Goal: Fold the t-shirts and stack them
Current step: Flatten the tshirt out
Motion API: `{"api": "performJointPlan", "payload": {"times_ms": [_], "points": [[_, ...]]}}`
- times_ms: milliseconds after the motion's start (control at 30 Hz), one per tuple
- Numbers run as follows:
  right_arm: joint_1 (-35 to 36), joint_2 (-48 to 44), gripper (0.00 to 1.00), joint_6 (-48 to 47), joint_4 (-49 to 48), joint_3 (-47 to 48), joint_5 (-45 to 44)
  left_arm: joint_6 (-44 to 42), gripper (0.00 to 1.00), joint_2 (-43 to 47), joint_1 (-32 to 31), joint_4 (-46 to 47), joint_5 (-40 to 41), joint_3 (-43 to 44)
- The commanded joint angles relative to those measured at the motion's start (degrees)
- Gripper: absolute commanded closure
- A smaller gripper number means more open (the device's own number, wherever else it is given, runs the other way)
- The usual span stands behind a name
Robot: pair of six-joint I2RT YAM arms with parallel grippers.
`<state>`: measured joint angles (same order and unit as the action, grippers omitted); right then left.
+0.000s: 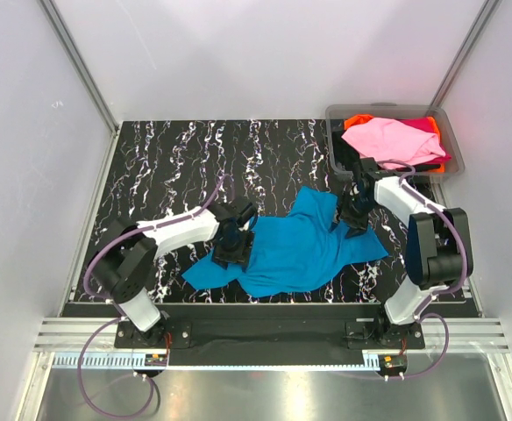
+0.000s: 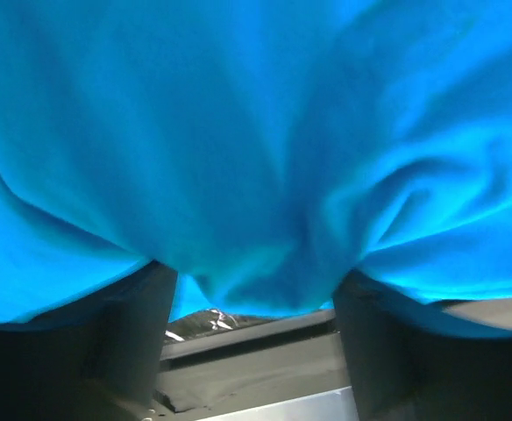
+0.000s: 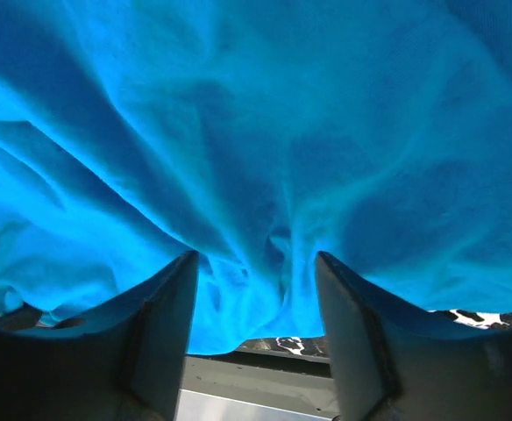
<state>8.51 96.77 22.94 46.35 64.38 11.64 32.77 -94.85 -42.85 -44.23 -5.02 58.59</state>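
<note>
**Top external first: both my hands down on the turquoise shirt**

Top external: the turquoise t-shirt (image 1: 295, 250) lies crumpled on the marble table (image 1: 168, 167), a little toward 6 o'clock of centre. My left gripper (image 1: 235, 246) sits on its 9 o'clock edge, my right gripper (image 1: 351, 215) on its 2 o'clock corner. The pink t-shirt (image 1: 392, 140) lies on top of the others in the bin (image 1: 387, 109) at 1 o'clock.

Left wrist: cloth lies beneath my left fingers (image 2: 133, 351), which stand apart with a bunch sagging between them. The tips are hidden, so I cannot tell whether they pinch.

Right wrist: likewise, my right fingers (image 3: 164, 333) are apart with a fold hanging at 6 o'clock between them, and the grip cannot be judged.

Risks, as I judge them: one hand could catch two layers instead of one, so the shirt lifts bunched. A weak pinch could also slip when I pull the cloth taut.
</note>
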Motion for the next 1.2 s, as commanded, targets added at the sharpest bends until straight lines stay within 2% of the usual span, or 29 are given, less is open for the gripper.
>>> {"api": "performJointPlan", "payload": {"times_ms": [0,33,67,100,167,200,233,300,333,533,667,700,733,767,800,833,867,933,1000,1167], "points": [[0.4,-0.4,0.45,-1.7,-0.6,2.6,0.6,-3.0,0.44,-0.2,0.0,1.8,3.3,1.3],[0.5,-0.2,0.46,-1.9,-1.0,2.4,0.6,-3.1,0.49,-0.1,0.0,1.8,3.7,1.4],[0.5,0.3,0.46,-2.2,-1.1,2.2,0.6,-3.2,0.61,0.2,0.0,1.9,4.6,1.4],[0.5,0.8,0.48,-2.1,-1.3,2.0,0.8,-3.2,0.67,0.5,0.0,1.8,4.8,1.3],[0.5,1.6,0.6,-2.0,-2.0,1.8,2.0,-3.5,0.78,2.5,0.1,1.8,6.8,0.6],[0.7,2.2,0.67,-1.9,-2.1,1.6,2.2,-3.6,0.89,3.3,0.2,1.6,7.1,0.4],[0.7,2.3,0.81,-1.8,-2.2,1.6,2.1,-3.4,0.93,5.4,0.4,1.4,7.4,-0.1],[0.7,1.1,0.96,-1.8,-2.1,1.0,1.6,-3.1,0.96,7.9,0.6,0.5,8.0,-0.5],[0.8,0.2,1.0,-1.8,-2.2,0.7,1.2,-2.8,0.96,9.1,0.6,0.2,8.2,-0.8],[0.7,-11.5,1.0,-2.5,-2.3,-3.1,-2.1,-1.8,1.0,21.7,0.6,-2.9,10.4,-2.1],[0.7,-22.8,1.0,-0.9,-2.1,-5.3,0.4,-2.5,1.0,31.2,0.7,-6.0,13.0,-1.3],[0.8,-26.2,1.0,-0.8,-2.8,-6.6,1.6,-2.4,0.94,34.5,0.7,-6.0,12.9,-1.5],[0.8,-27.2,0.83,-1.0,-5.1,-7.3,3.2,-2.1,0.87,35.9,0.7,-6.0,12.8,-2.2],[0.9,-27.3,0.63,-1.1,-6.0,-8.1,5.7,-1.6,0.75,36.7,0.8,-6.0,12.3,-2.6],[1.0,-26.7,0.47,-0.5,-6.4,-8.0,5.7,-0.4,0.66,37.3,0.8,-6.0,12.1,-2.9],[1.3,-25.8,0.41,-0.1,-7.4,-8.0,5.8,0.4,0.53,38.2,0.8,-6.0,12.0,-3.6],[1.7,-23.2,0.39,0.1,-7.7,-7.2,6.7,1.2,0.3,38.5,0.8,-6.0,12.0,-4.1],[3.7,-20.5,0.36,0.2,-8.4,-5.7,7.0,3.8,0.15,39.1,0.9,-6.0,12.0,-5.1],[5.6,-15.9,0.31,0.3,-8.9,-3.4,7.3,5.5,0.03,39.7,1.0,-6.2,12.6,-5.3],[10.8,-4.0,0.27,1.2,-9.1,3.0,7.0,5.3,0.02,37.5,1.7,-6.2,14.5,-5.4]]}}
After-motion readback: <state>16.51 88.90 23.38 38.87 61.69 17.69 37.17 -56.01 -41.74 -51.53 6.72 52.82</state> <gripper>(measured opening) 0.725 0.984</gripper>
